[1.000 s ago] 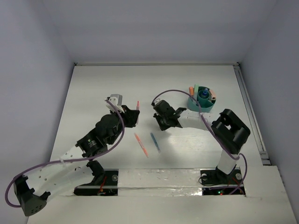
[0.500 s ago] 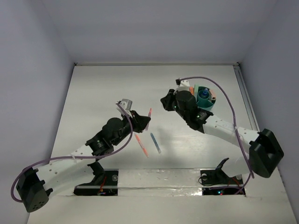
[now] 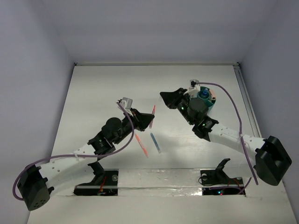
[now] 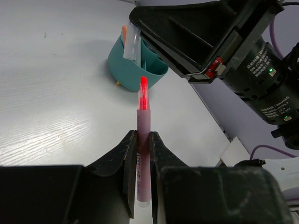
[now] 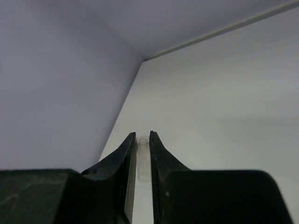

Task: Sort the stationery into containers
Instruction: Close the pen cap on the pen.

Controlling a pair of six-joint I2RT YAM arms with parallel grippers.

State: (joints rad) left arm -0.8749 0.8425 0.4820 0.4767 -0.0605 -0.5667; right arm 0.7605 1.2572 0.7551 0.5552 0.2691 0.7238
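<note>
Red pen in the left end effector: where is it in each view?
Top external: red pen left of centre, sticking out of the left end effector.
Left wrist: centre, clamped upright between the fingers, tip toward the teal cup.
Right wrist: not in it; only a clear tube there.
Shared landmark: teal cup, right of the pen in the top view.

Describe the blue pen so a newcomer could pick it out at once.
Start at the white table, in the middle near its front edge. Two pens lie there side by side; the blue pen is the right-hand one, the orange pen its left neighbour.
</note>
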